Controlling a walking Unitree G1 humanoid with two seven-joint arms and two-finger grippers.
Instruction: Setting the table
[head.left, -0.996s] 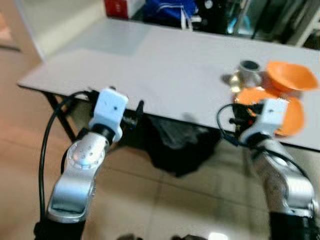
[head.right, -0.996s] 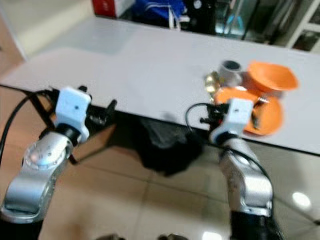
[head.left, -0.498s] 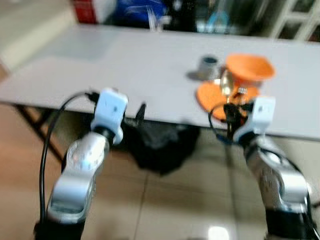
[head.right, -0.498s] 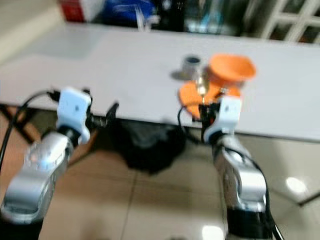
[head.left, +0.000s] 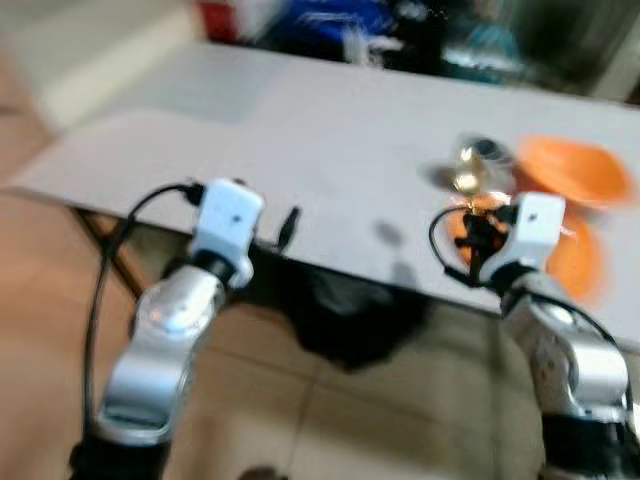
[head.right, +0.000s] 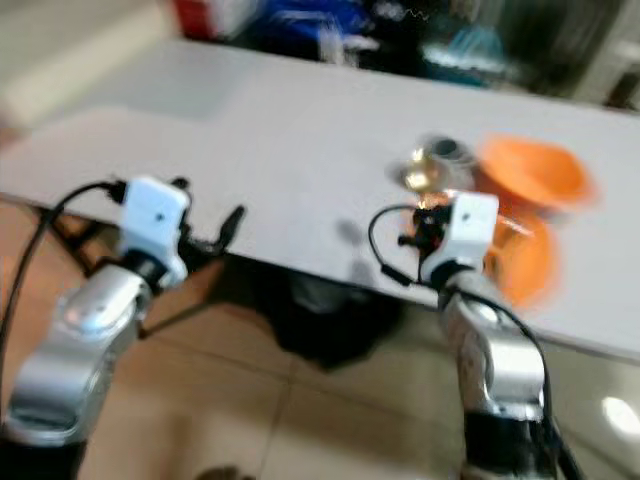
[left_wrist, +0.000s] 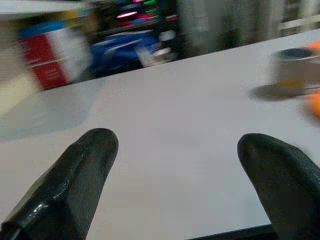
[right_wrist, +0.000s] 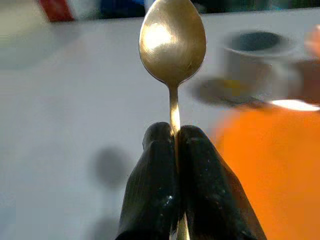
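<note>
While the right gripper (right_wrist: 176, 150) pinches the thin handle of a gold spoon (right_wrist: 172, 42) between its closed fingers, the bowl stands upright above the near edge of the white table (head.left: 300, 130). Just beyond it lie an orange plate (right_wrist: 280, 165), an orange bowl (head.right: 530, 170) and a grey cup (right_wrist: 255, 55). At the table's near edge, the left gripper (left_wrist: 175, 175) hovers with its fingers spread wide, holding nothing.

A gold spoon (right_wrist: 172, 40), an orange plate (right_wrist: 272, 170), a grey cup (right_wrist: 255, 57), a white table (left_wrist: 165, 130).
</note>
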